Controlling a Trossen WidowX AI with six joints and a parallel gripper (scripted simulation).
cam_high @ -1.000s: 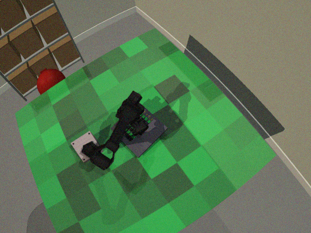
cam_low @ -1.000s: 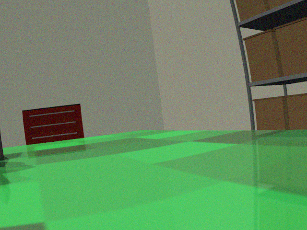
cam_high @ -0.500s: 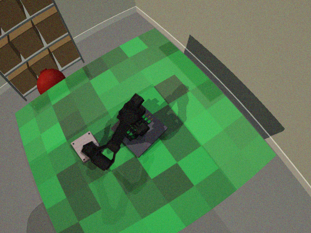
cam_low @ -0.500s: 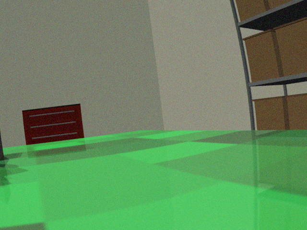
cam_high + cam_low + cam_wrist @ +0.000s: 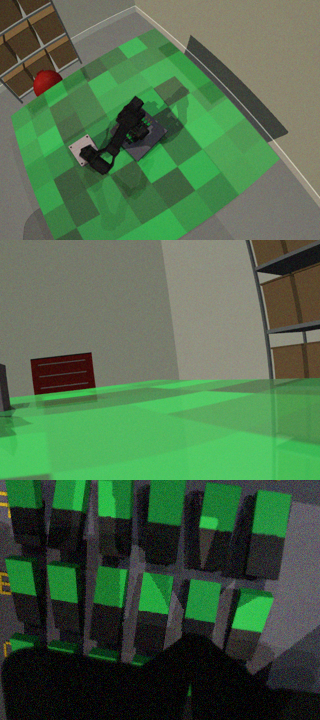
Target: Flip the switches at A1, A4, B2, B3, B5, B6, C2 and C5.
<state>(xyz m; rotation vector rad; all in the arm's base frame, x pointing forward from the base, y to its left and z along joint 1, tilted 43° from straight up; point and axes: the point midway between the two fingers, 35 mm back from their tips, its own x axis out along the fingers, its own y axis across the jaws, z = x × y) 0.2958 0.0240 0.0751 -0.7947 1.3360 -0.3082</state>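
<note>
The switch panel (image 5: 157, 131) (image 5: 300, 545), a dark slab, lies around the middle of the table (image 5: 206, 165) (image 5: 155, 441), to the right of the arm's base plate (image 5: 76, 148) in the top view. In the wrist view its green-and-dark switches (image 5: 202, 600) stand in rows: six show in the far row and six in the B row, while the row nearest the tool shows only thin green edges at the left, the rest being covered. Parts of yellow lettering run down the left side, cut off by the picture's edge. Which end of each switch is raised, I cannot tell reliably. The tool (image 5: 141, 133) (image 5: 193, 641) is over the panel, its fingers together with nothing between them; its dark shape hides much of the near row, and whether it touches a switch is unclear. The black arm (image 5: 120, 136) reaches from the pale base plate across the panel's left part, hiding some of it from above. The table carries a patchwork of light and dark green squares, with shadows across it. Beyond its far left edge are a red rounded object (image 5: 47, 81) and a metal shelf unit (image 5: 66, 33) (image 5: 261, 299) with brown boxes (image 5: 280, 304). The exterior view also shows a dark red cabinet (image 5: 64, 380) with three pale horizontal bars beyond the table, at the left.
</note>
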